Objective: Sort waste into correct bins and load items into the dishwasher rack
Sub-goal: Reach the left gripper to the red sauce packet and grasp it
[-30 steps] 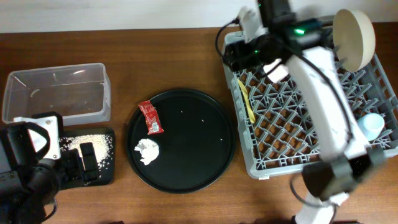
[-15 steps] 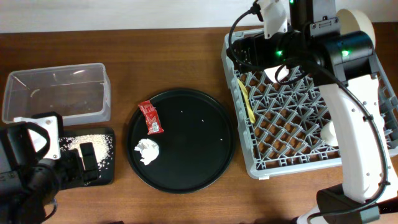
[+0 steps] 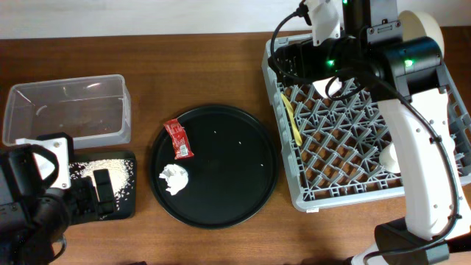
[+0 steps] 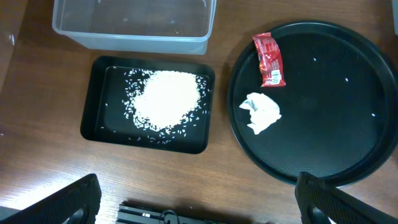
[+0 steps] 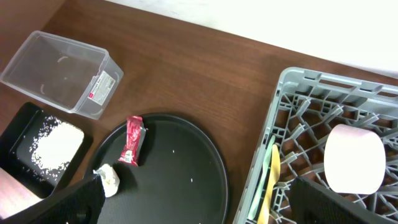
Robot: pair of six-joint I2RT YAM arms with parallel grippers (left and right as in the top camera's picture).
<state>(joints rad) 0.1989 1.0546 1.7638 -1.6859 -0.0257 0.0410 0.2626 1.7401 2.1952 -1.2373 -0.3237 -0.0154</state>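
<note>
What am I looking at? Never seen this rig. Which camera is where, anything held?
Two robot arms at a table. One picture looks down from above; the other two come from a camera on each wrist, so the dark shapes at their bottom corners are that arm's own fingers. The left claw and right claw are open, holding nothing. On the table: a clear tub, a small black tray of rice, a round black tray with a red packet and a tissue wad, and a grey rack holding a yellow utensil and a cream bowl.
</note>
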